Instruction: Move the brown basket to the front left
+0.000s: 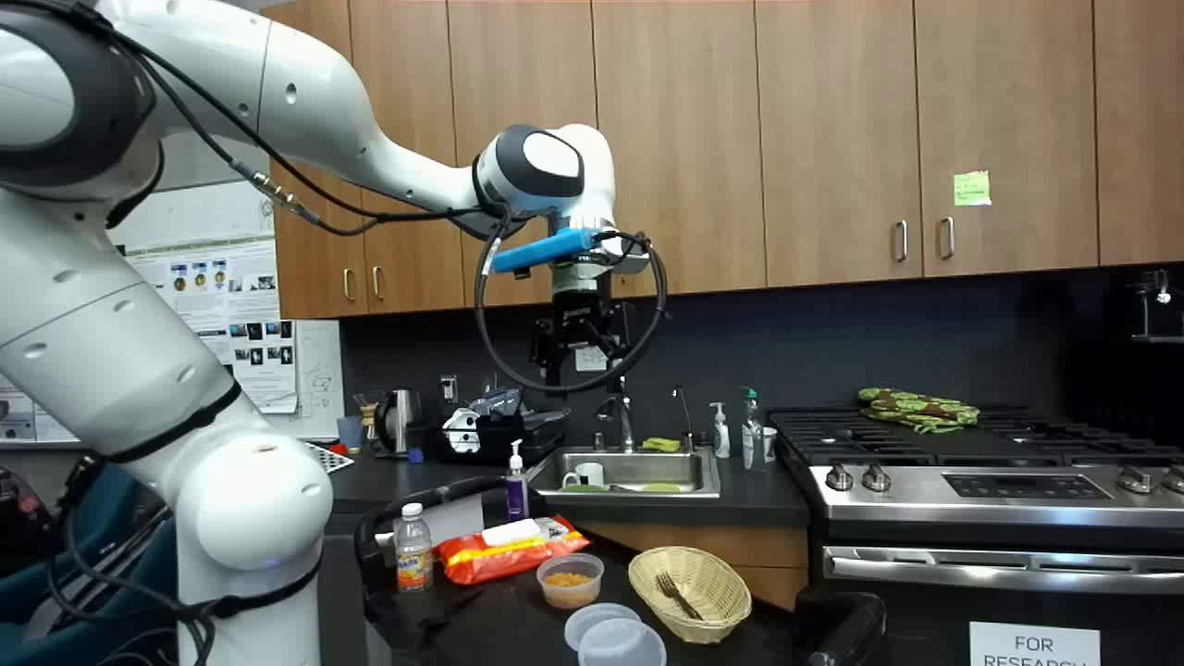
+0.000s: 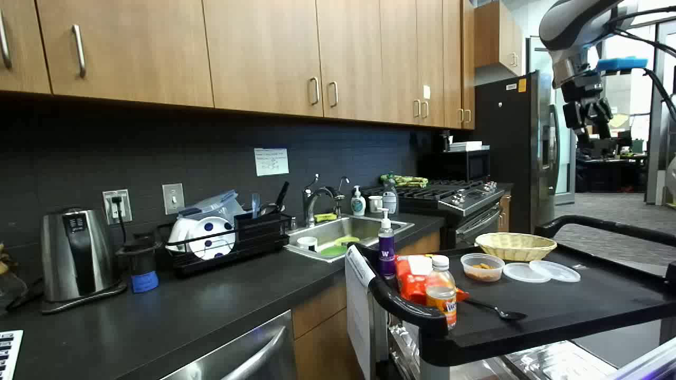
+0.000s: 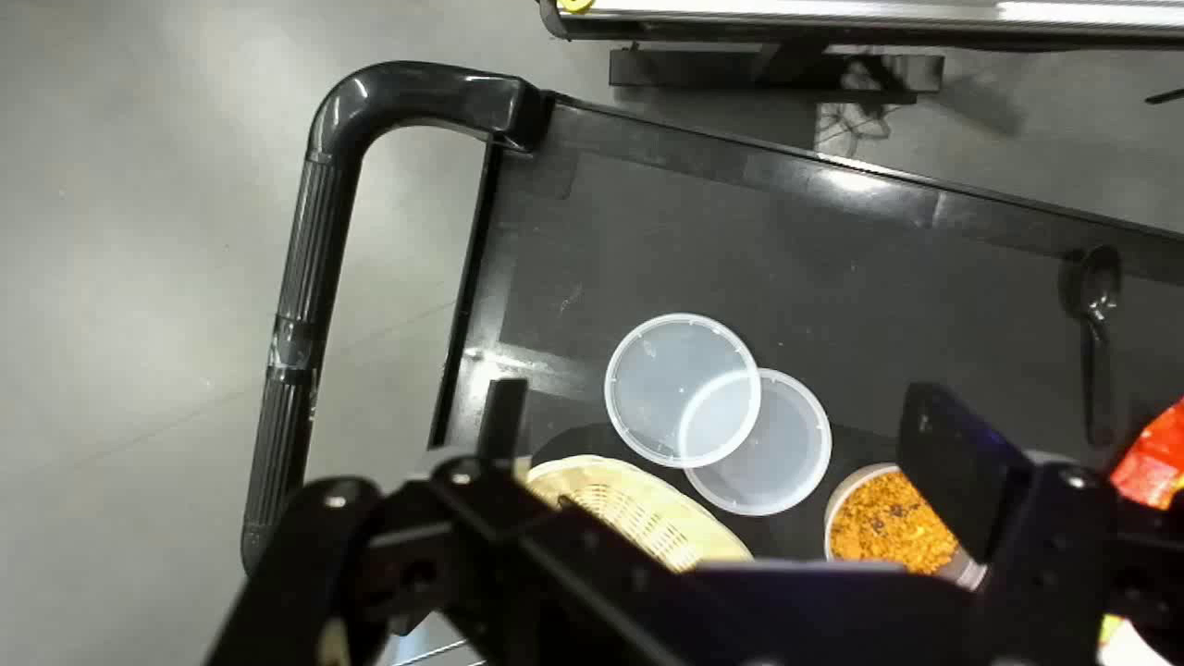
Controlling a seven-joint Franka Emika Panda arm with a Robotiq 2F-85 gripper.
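Pincer (image 3: 717,398) well abv brn basket (image 2: 516,248)

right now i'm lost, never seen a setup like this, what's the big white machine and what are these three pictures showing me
The big white machine is a robot arm; the black fingers at its end do the grasping. Two pictures are taken from outside the robot, from different places. The third is taken from the arm's wrist, looking down between the fingers. Below is a black cart. On it are a woven basket with a fork inside, two overlapping clear lids, a tub of orange food, a black spoon, a red packet and an orange-labelled bottle. Nothing is held: the fingers are spread apart, well above the cart and not touching the basket.
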